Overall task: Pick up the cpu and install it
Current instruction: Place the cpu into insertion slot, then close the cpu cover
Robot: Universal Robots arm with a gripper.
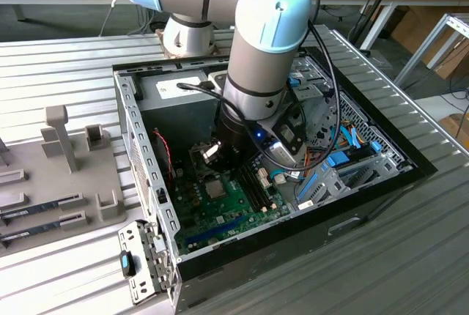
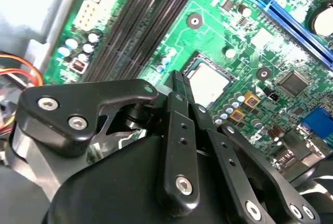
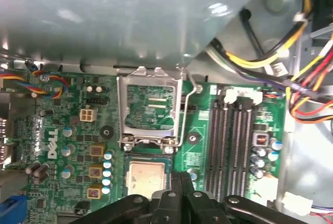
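An open computer case [image 1: 135,139] was laid flat on the slatted desk [image 1: 66,58], with the arm [image 1: 267,44] lowered into it over the green motherboard [image 1: 242,205]. A grey holder tray [image 1: 88,183] was set on the desk at the exterior view's left, and long narrow dark sticks [image 1: 40,206] were seated in its slots. Inside the case, a grey power-supply box [image 3: 130,15] was mounted along one wall.

In the second wrist view the gripper [image 2: 177,78] was seen with its fingers pressed together and nothing pinched between them. Its tips were held just beside one edge of the cpu [image 2: 209,82]; whether they touched it could not be told.

The socket's metal retention frame [image 3: 122,109] was swung up and left open. The cpu [image 3: 147,176] was seated flat in the socket next to that frame, with its silver-grey top turned upward. No long axis was presented by the square chip, and its edges were lined up with the black memory slots [image 3: 231,140] beside it.
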